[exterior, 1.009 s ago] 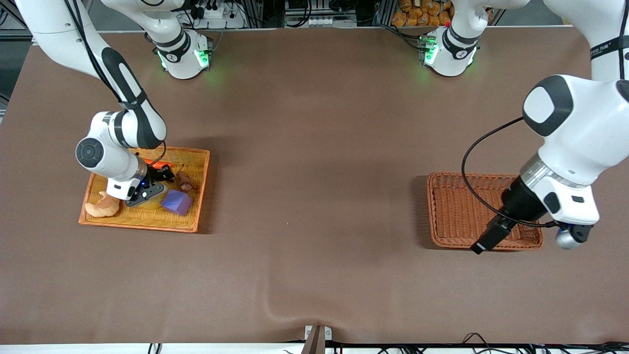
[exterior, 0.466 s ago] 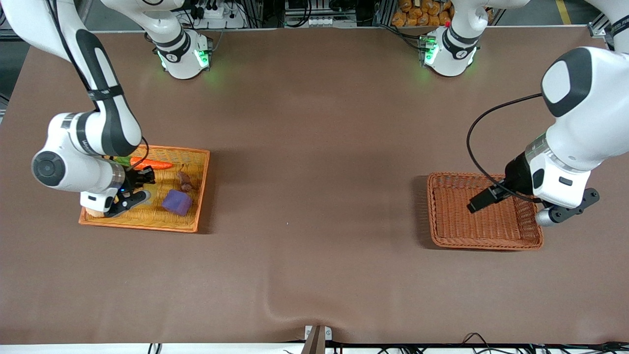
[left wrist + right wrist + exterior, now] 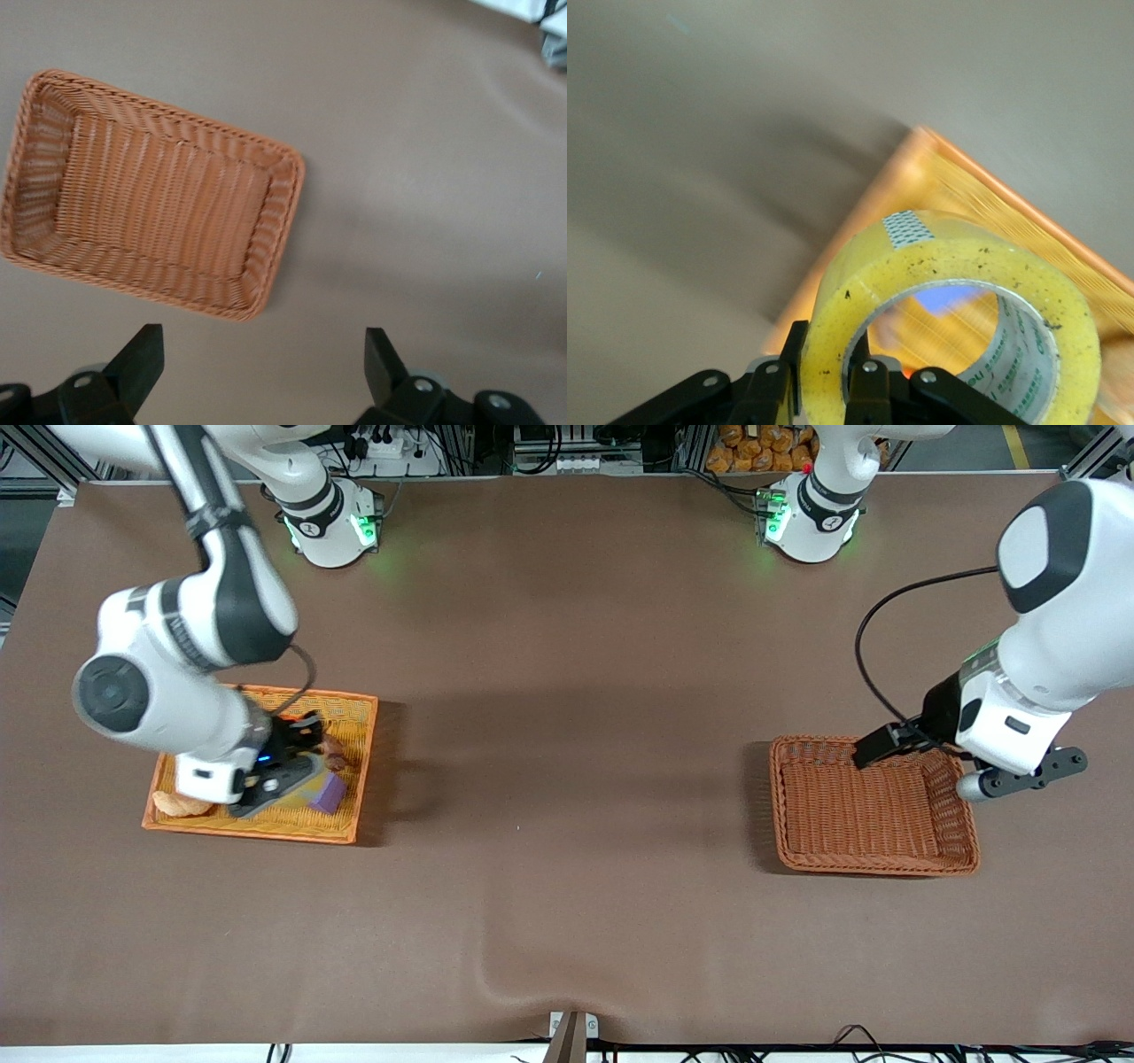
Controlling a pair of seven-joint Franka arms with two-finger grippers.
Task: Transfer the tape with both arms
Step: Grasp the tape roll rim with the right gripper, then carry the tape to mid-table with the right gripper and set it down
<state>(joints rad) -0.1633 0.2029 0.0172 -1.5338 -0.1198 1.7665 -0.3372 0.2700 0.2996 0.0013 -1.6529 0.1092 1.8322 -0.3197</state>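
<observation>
We see, nearest us, the brown wicker basket (image 3: pixel 873 815) lying empty toward the left arm's end. The left gripper (image 3: pixel 257 372) hangs over its rim with its fingers spread wide, holding nothing.

Toward the right arm's end sits the orange tray (image 3: pixel 359 779) with a purple block (image 3: pixel 330 792). Over it, our right gripper (image 3: pixel 824 385) is clamped on the wall of the tape (image 3: pixel 957 310), one finger inside the ring.

We judge the handover turns on this: the tape is well apart from the left gripper, across the bare brown table (image 3: pixel 567 735), so the right arm must carry it toward the middle.
</observation>
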